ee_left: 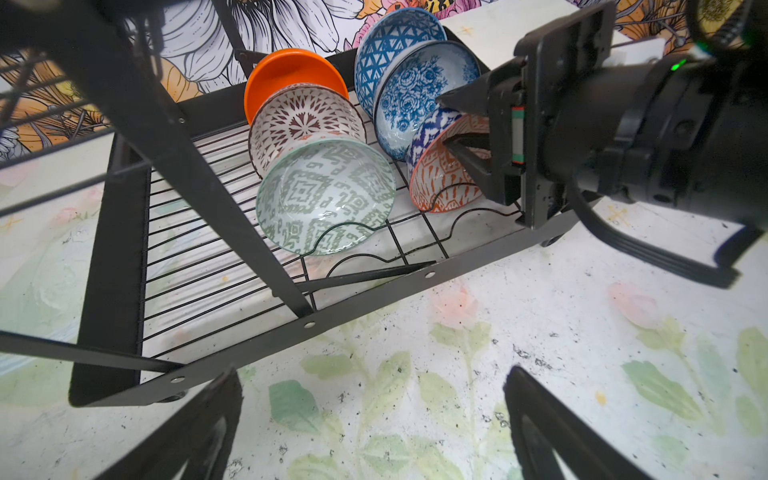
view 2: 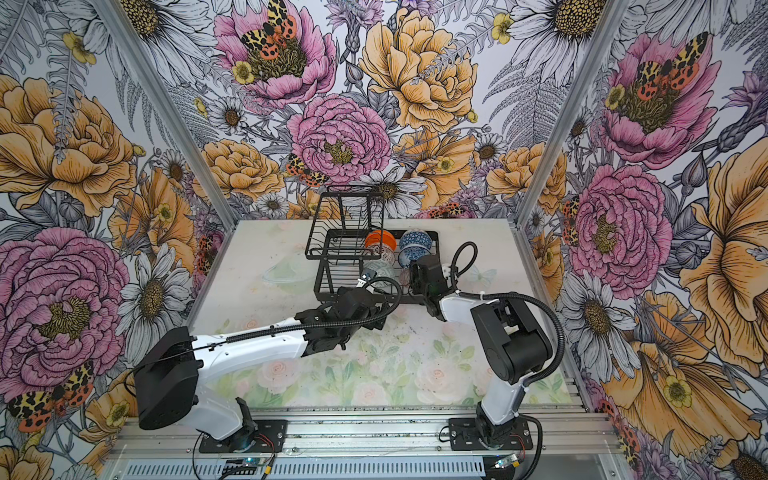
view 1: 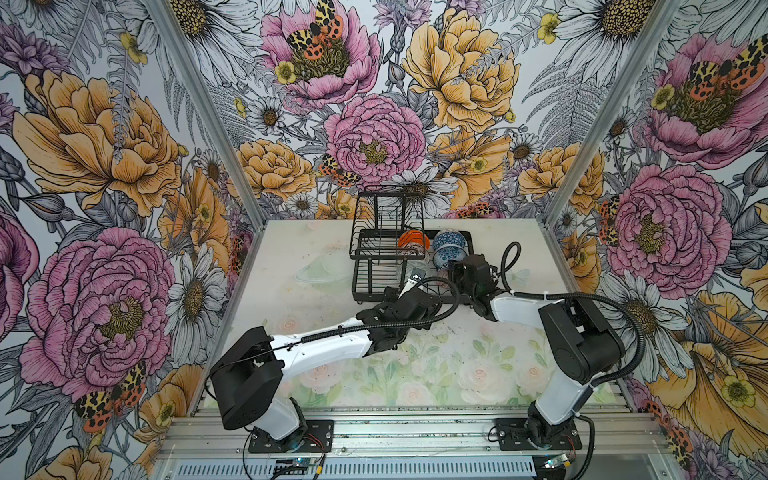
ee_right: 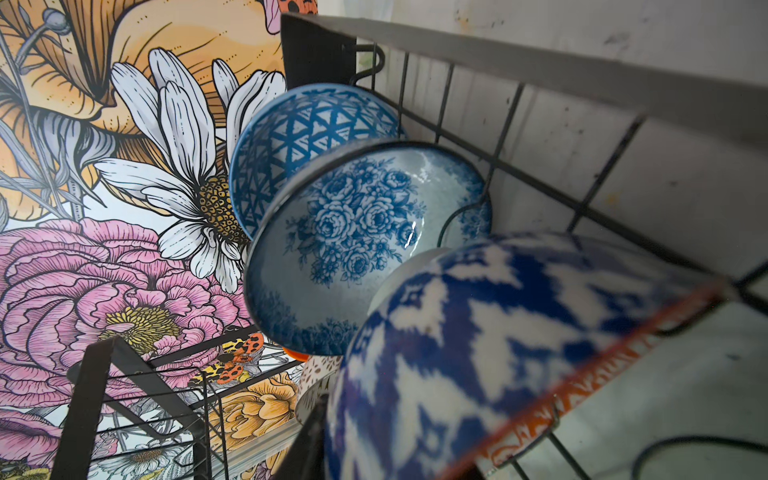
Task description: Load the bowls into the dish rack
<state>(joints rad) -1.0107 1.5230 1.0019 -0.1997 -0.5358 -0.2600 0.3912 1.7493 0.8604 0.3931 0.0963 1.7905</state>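
Observation:
The black wire dish rack (ee_left: 116,249) stands at the back of the table, also seen in a top view (view 1: 355,278). Several bowls lean on edge in it: orange (ee_left: 291,70), white with a dark lattice (ee_left: 303,124) and grey-green (ee_left: 324,195) in one row. Blue geometric (ee_left: 390,45), blue floral (ee_left: 419,95) and a bowl that is blue-white outside and orange-patterned inside (ee_left: 440,178) form the other row. My right gripper (ee_left: 444,122) is open, one finger inside this last bowl's rim and one outside. My left gripper (ee_left: 374,374) hangs open and empty over the table, before the rack's front edge.
The rack's raised wire basket tier (view 1: 386,216) stands over its far left part. A clear shallow dish (view 1: 324,270) lies on the table left of the rack. The right arm's cable loop (view 1: 509,257) sticks up beside the rack. Flowered walls close three sides.

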